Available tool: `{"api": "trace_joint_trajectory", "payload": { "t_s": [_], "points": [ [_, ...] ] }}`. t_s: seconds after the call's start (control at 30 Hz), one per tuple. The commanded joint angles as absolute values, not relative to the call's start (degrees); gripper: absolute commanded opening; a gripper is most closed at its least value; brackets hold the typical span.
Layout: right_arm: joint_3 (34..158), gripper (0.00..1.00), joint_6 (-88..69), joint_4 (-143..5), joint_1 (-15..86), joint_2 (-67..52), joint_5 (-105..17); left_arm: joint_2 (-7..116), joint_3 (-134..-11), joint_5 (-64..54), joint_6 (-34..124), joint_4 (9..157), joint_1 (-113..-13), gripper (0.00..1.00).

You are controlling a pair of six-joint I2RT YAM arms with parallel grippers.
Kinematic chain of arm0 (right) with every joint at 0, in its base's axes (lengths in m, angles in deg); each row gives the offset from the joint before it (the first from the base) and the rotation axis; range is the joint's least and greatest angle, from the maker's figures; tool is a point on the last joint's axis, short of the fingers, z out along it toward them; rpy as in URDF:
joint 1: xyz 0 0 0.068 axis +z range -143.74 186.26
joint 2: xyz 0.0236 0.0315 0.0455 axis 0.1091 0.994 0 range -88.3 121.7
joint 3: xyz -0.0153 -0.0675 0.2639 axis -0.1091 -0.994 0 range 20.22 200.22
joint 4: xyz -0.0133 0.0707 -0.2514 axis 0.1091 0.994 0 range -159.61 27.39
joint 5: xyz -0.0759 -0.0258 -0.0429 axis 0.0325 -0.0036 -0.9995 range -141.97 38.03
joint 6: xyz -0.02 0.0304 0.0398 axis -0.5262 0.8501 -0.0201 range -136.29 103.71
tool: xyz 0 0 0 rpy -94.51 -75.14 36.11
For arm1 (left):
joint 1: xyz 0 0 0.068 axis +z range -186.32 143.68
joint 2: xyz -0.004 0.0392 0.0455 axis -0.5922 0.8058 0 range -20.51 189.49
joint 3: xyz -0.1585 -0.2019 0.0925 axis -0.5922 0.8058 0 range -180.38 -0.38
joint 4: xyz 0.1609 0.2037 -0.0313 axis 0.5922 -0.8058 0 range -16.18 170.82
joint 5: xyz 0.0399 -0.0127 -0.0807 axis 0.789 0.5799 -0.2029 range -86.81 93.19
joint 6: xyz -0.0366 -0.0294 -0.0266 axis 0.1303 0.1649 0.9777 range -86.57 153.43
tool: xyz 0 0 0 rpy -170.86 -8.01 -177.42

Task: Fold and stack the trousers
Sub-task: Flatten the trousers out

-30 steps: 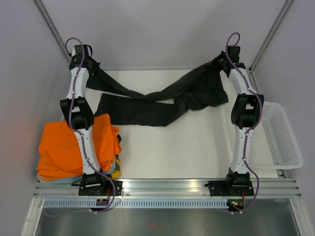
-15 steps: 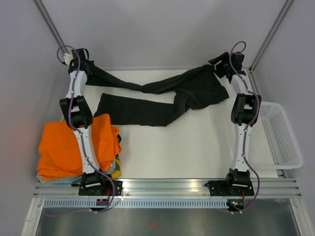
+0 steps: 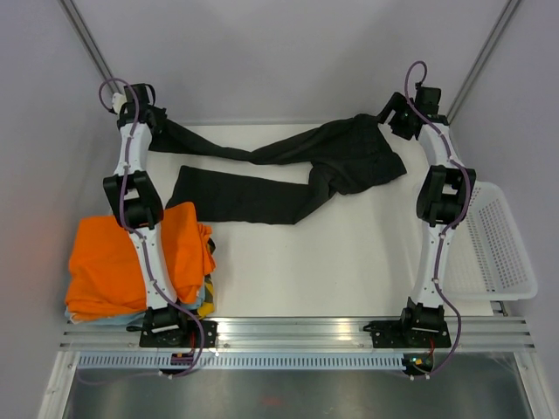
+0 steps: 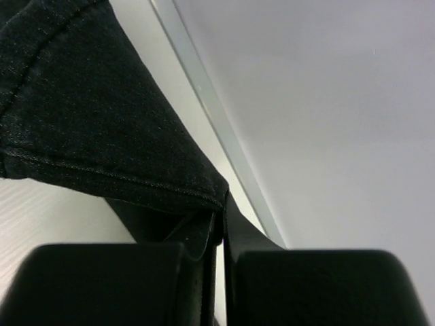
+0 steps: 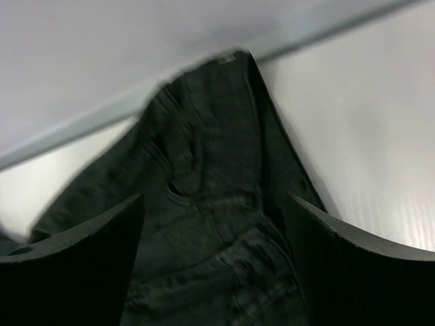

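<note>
**A:** Near side first?

**B:** On the left is a soft, lumpy orange cloth pile (image 3: 122, 262) at the edge of the table (image 3: 349, 271), with the left arm passing over it. A white plastic mesh basket (image 3: 502, 236) hangs off the right edge.

**A:** Middle?

**B:** Smooth white tabletop, open room between both arms.

**A:** Trousers?

**B:** The trousers (image 3: 288, 179) are black matte weave, spread over the far half. The waist is bunched far right and one leg lies flat. The other runs to the far left corner.

**A:** Grippers?

**B:** The left gripper (image 4: 219, 227) is pinched tight on the stitched leg hem. The right gripper (image 5: 214, 204) is spread wide over the waist, gripping nothing. Plain grey walls sit close behind.
</note>
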State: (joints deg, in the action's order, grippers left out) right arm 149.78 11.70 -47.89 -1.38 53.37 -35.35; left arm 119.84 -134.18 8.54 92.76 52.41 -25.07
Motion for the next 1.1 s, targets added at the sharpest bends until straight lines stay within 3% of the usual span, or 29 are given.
{"api": "trace_joint_trajectory", "payload": {
  "t_s": [0.0, 0.27, 0.4, 0.5, 0.53, 0.6, 1.0, 1.07],
  "points": [
    [147.2, 0.88, 4.1, -37.2, -0.2, 51.6, -38.9, 113.7, -137.2, 8.6, 89.6, 45.7, -24.8, 0.02],
    [141.8, 0.86, 0.7, -32.3, 1.5, 50.4, -45.9, 109.8, -134.1, 9.1, 87.5, 43.2, -24.9, 0.02],
    [138.4, 0.7, 1.4, -29.7, 2.7, 49.1, -47.6, 108.3, -134.2, 9.3, 86.1, 43.6, -24.8, 0.02],
    [134.9, 0.39, 1.8, -27.1, 4.1, 46.5, -47.7, 107.6, -134.8, 9.3, 85.0, 42.6, -24.8, 0.02],
    [134.3, 0.18, 2.3, -25.9, 4.7, 45.7, -48.3, 107.1, -135.1, 9.3, 84.3, 41.1, -24.8, 0.02],
    [131.9, 0.0, 3.8, -23.1, 6.0, 42.1, -48.6, 106.7, -137.1, 9.9, 83.1, 38.5, -24.9, 0.02],
    [110.4, 0.0, 11.3, -12.7, 8.8, 19.4, -55.9, 101.3, -138.6, 19.2, 76.5, 14.4, -24.5, 0.02],
    [111.5, 0.07, 9.6, -13.6, 8.4, 20.4, -54.4, 102.2, -137.7, 20.0, 76.7, 14.0, -24.4, 0.02]
  ]
}}
